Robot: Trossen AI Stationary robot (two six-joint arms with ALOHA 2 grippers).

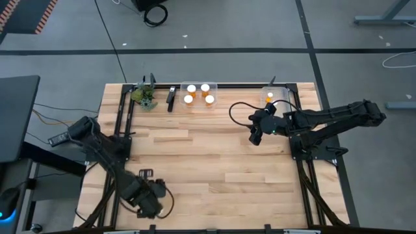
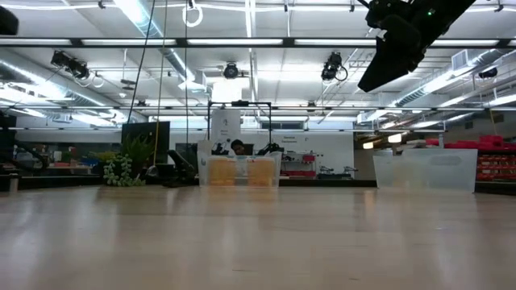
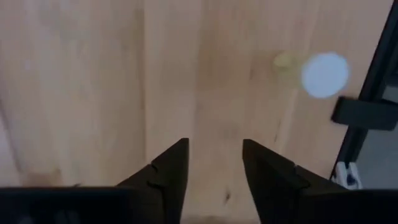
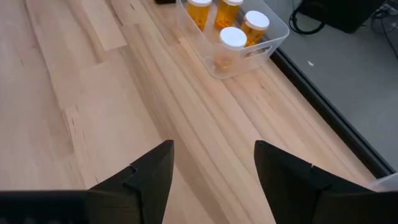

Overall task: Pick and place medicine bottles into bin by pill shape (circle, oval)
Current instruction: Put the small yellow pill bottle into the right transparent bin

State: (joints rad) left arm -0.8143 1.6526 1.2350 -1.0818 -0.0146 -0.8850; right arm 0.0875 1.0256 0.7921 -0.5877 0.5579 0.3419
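Four orange medicine bottles with white caps stand upright in a clear bin at the table's far edge, near the middle. They also show in the right wrist view and the low view. One more bottle stands in a second clear bin at the far right. My right gripper hangs open and empty above the table, right of centre, well short of both bins. My left gripper is open and empty over the near left part of the table.
A small green plant and a dark oblong object stand left of the middle bin. A black frame runs along the table's left and right sides. Bare wood spans the table's middle; a white-capped bottle is on the near left part.
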